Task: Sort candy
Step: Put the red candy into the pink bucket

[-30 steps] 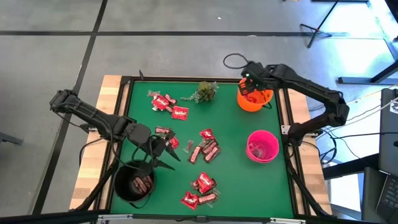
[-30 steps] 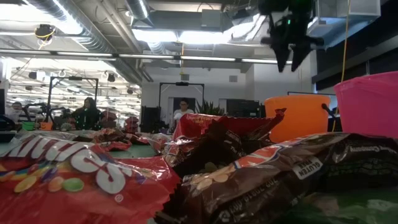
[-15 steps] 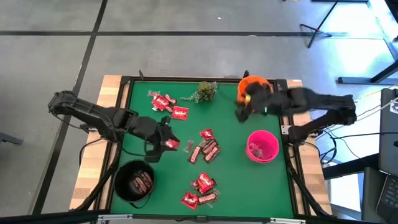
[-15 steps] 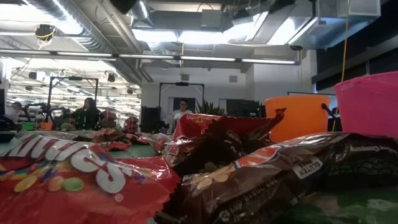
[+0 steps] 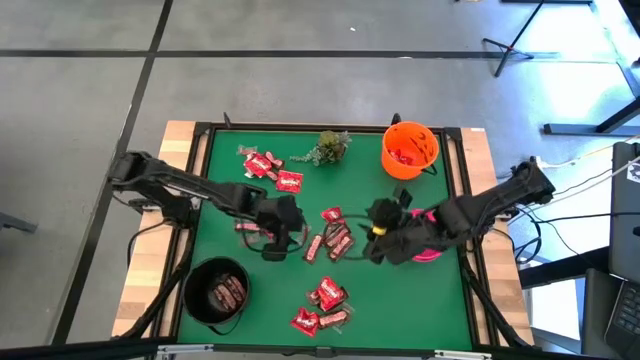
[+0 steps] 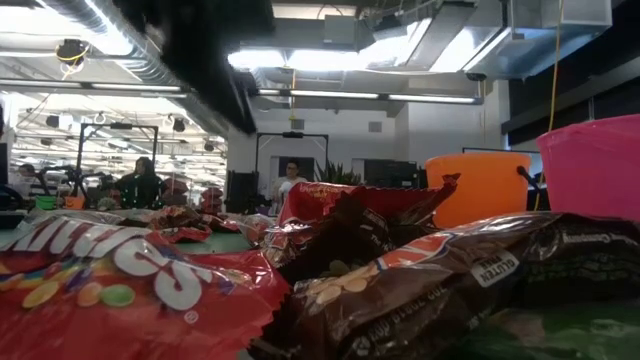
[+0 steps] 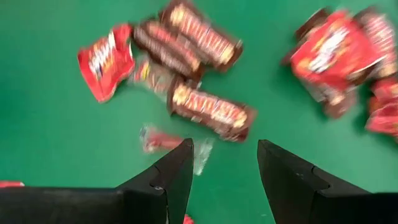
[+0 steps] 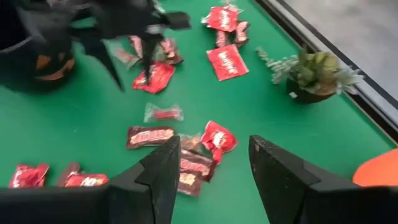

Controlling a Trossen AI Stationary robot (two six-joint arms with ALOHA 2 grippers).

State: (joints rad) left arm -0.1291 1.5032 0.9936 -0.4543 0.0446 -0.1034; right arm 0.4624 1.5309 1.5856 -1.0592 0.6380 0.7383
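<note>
Candy lies in groups on the green table: a middle pile [image 5: 335,238] of brown bars and red packets, red packets [image 5: 268,168] toward the far left, and more [image 5: 325,300] near the near edge. My left gripper [image 5: 283,235] is open just left of the middle pile. In its wrist view the fingers [image 7: 224,171] stand over bare mat near a clear-wrapped sweet [image 7: 168,140] and a brown bar [image 7: 211,109]. My right gripper [image 5: 372,230] is open just right of the pile, above it [image 8: 214,162], and touches nothing.
A black bowl [image 5: 217,292] with bars stands near-left and an orange bowl [image 5: 410,150] with red packets far-right. The pink bowl [image 5: 432,238] is partly hidden under my right arm. A small plant [image 5: 330,147] sits at the far edge. Candy fills the low view's foreground [image 6: 120,280].
My left gripper has left the black bowl and swung right, toward the middle pile. My right gripper has come away from the orange bowl, moving toward the near edge and leftward to the pile's right side, now in front of the pink bowl. The candy has stayed put.
</note>
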